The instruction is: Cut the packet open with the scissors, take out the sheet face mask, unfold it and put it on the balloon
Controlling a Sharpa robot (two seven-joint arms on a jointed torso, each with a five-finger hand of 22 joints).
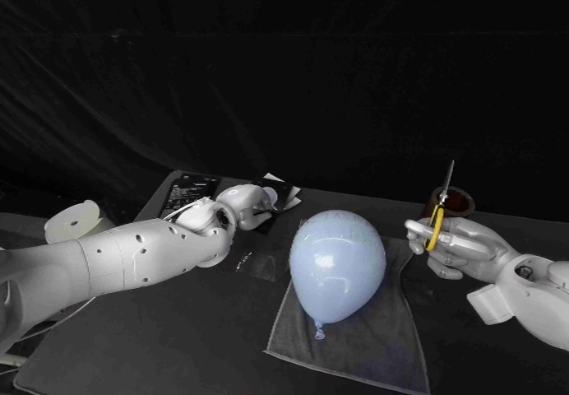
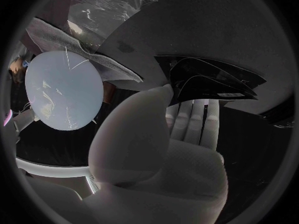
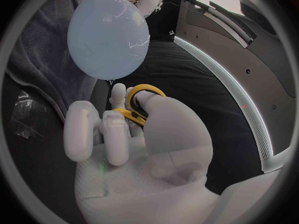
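A pale blue balloon (image 1: 338, 263) (image 2: 62, 92) (image 3: 109, 35) lies on a grey towel (image 1: 356, 337) in the middle of the table. The black packet (image 1: 190, 193) (image 2: 212, 79) lies flat at the back left. My left hand (image 1: 243, 206) (image 2: 181, 129) holds it with its fingers curled and closed on the packet's edge. At the right, my right hand (image 1: 456, 243) (image 3: 143, 134) grips the yellow-handled scissors (image 1: 437, 226) (image 3: 140, 104) and holds them above the table, blades pointing up.
A brown cup (image 1: 453, 202) stands behind the right hand. A scrap of clear plastic (image 1: 243, 262) (image 3: 22, 117) lies on the table left of the towel. More clear film (image 2: 106, 5) lies past the towel (image 2: 93, 55).
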